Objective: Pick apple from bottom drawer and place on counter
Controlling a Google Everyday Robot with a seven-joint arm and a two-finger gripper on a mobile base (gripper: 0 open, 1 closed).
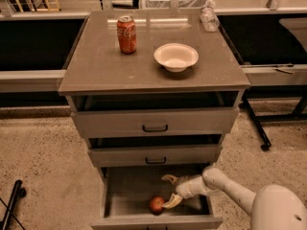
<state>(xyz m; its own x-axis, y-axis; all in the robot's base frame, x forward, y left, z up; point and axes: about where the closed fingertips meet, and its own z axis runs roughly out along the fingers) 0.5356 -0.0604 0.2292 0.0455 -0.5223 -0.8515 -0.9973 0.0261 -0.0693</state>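
Note:
The apple (pixel 156 204), small and red-orange, lies on the floor of the bottom drawer (pixel 125 191), which is pulled out, near its front wall. My gripper (pixel 169 190) reaches into the drawer from the right on a white arm. It is open, with one finger at the back and the other just right of the apple; the apple is not between them. The counter (pixel 100 61) is the grey-brown top of the cabinet.
A red soda can (pixel 126 34) and a white bowl (pixel 176 56) stand on the counter, with a clear plastic bottle (pixel 209 18) at its back right. The two upper drawers (pixel 154 123) are slightly pulled out above my arm. A dark stand leg (pixel 11 207) is at the left floor.

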